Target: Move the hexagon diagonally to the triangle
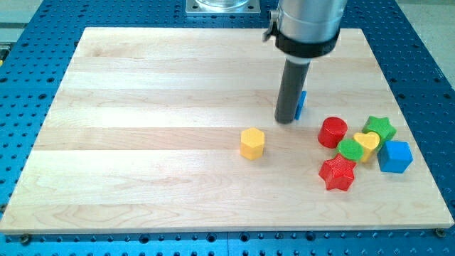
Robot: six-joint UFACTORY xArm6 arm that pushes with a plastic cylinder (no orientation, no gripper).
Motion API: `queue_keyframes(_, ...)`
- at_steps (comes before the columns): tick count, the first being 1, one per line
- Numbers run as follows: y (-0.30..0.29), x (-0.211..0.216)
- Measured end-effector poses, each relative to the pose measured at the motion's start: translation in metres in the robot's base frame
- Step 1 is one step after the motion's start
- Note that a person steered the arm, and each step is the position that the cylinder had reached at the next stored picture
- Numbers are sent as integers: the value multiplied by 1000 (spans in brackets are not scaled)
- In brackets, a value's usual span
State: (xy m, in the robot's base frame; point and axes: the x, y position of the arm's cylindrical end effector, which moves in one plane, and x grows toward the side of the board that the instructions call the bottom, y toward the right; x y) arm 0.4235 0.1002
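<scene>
A yellow hexagon block lies on the wooden board near the middle, a little toward the view's right. My tip rests on the board up and to the right of the hexagon, apart from it. A small blue block, possibly the triangle, peeks out just behind the rod on its right side and is mostly hidden by it.
A cluster sits at the view's right: a red cylinder, a green star, a green round block, a yellow heart, a blue cube and a red star. The wooden board's edge meets a blue perforated table.
</scene>
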Motion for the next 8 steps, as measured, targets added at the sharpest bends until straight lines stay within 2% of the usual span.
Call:
queue_keyframes(1, 3, -37)
queue_keyframes(2, 3, -47)
queue_keyframes(3, -21, -47)
queue_keyframes(4, -83, -45)
queue_keyframes(5, -101, -22)
queue_keyframes(8, -68, -2)
